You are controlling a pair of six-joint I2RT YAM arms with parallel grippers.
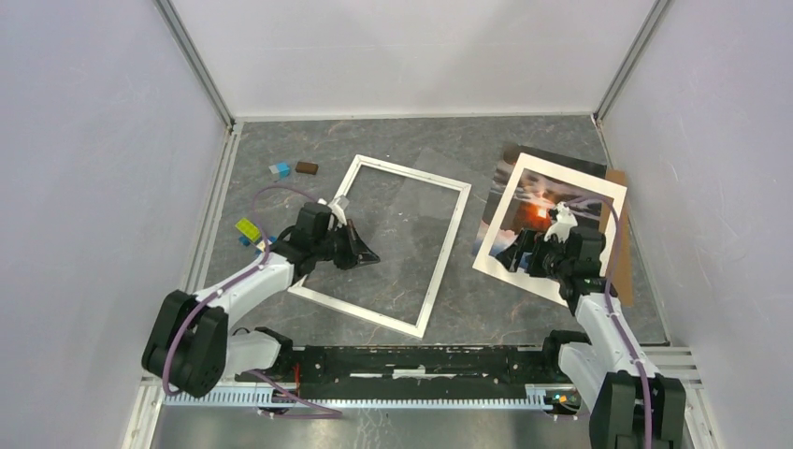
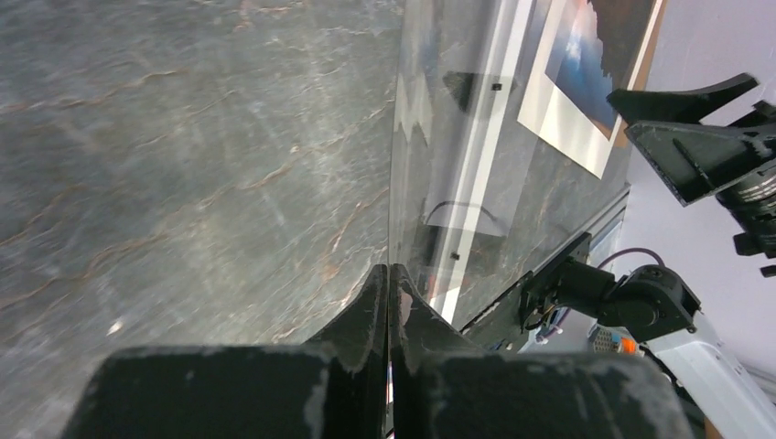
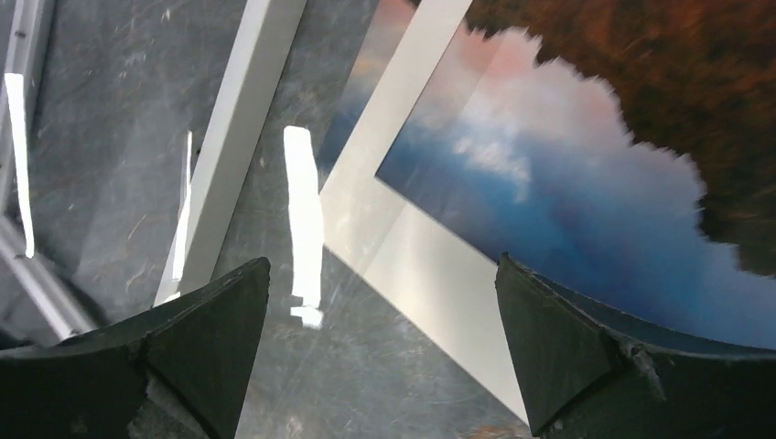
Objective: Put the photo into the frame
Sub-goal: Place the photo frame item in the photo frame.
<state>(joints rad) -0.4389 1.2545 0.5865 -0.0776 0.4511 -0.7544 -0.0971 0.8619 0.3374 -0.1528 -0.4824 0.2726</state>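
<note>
The white frame (image 1: 449,245) lies flat mid-table. My left gripper (image 1: 370,256) is inside the frame's opening, shut on the edge of a clear pane (image 2: 458,137) that stands up from between the fingertips (image 2: 388,274). The photo (image 1: 598,201), dark clouds with an orange glow and a white border, lies face up right of the frame, on a brown backing board (image 1: 625,271). My right gripper (image 1: 522,253) is open over the photo's near-left corner. In the right wrist view its fingers (image 3: 384,347) straddle the white border of the photo (image 3: 549,183), with a frame rail (image 3: 242,119) to the left.
Small blue (image 1: 279,169), brown (image 1: 307,168) and yellow-green (image 1: 247,228) blocks lie left of the frame. White walls close in the back and both sides. A black rail (image 1: 421,360) runs along the near edge between the arm bases.
</note>
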